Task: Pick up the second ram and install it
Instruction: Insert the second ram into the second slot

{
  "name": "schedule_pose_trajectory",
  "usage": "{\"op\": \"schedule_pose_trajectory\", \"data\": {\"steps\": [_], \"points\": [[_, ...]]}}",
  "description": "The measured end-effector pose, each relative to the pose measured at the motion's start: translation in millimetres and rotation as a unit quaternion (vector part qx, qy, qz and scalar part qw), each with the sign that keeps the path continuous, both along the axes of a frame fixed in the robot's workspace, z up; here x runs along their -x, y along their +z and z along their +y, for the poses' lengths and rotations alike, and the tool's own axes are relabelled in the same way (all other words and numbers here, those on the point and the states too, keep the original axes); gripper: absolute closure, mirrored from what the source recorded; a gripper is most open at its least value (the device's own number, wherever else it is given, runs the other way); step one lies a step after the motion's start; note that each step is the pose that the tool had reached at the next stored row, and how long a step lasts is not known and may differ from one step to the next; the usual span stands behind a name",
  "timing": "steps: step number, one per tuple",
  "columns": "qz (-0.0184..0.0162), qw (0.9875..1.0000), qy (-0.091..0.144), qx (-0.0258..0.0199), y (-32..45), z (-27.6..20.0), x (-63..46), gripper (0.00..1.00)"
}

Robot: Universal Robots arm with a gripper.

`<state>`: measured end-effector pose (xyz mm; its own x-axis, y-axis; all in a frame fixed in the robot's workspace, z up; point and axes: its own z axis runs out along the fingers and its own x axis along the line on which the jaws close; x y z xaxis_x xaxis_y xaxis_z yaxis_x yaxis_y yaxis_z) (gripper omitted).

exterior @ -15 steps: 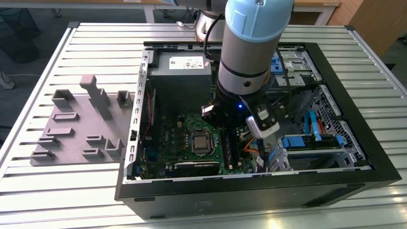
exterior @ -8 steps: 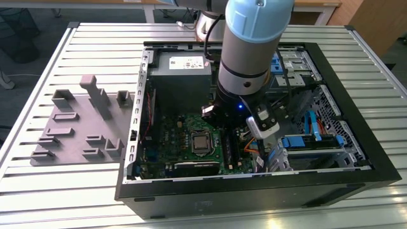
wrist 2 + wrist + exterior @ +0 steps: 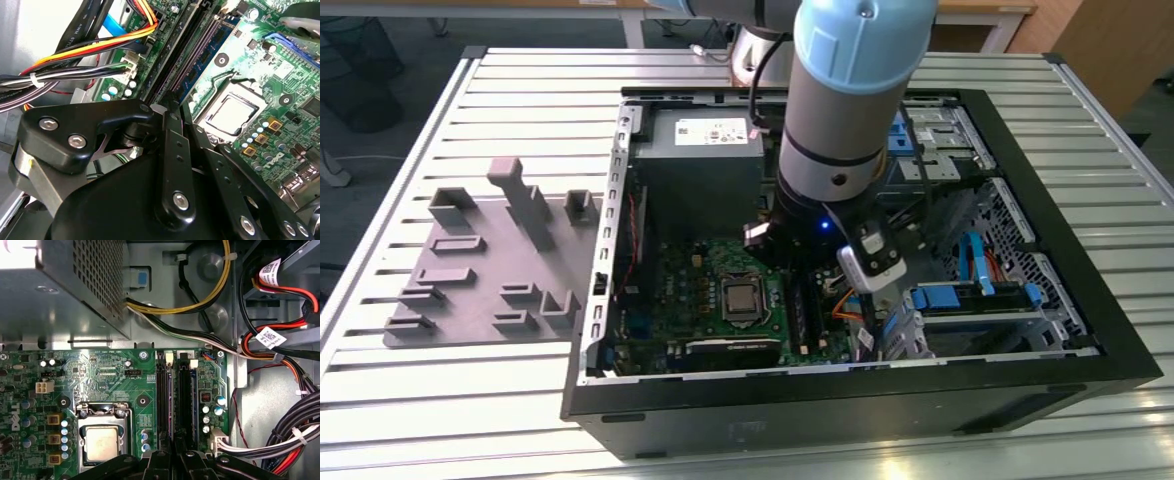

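**Reaching into the case at the RAM slots**

Exterior view: the arm [image 3: 847, 110] stands over the open case [image 3: 1067, 330], gripper [image 3: 821, 265] low above the motherboard [image 3: 720, 275].

Second wrist view: the ram [image 3: 200, 60] sits in a slot beside the CPU [image 3: 235, 112].

First wrist view: the gripper's linkage lies over the slots' [image 3: 175, 395] near end; the jaws are nearly together.

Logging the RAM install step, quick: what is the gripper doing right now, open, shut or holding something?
Gripper: low over the RAM slots of the motherboard; nearly shut; whether it is holding something cannot be told.
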<state>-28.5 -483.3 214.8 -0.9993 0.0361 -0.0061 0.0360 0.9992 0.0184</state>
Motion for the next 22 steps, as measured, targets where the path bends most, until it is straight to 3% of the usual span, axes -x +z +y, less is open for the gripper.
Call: {"op": "schedule_pose_trajectory", "data": {"steps": [9, 22], "points": [[0.0002, 1.0000, 0.000, 0.0000, -1.6, 0.0, 0.0, 0.86], [0.0033, 1.0000, 0.008, 0.0001, -1.5, 0.3, -0.8, 0.86]]}}
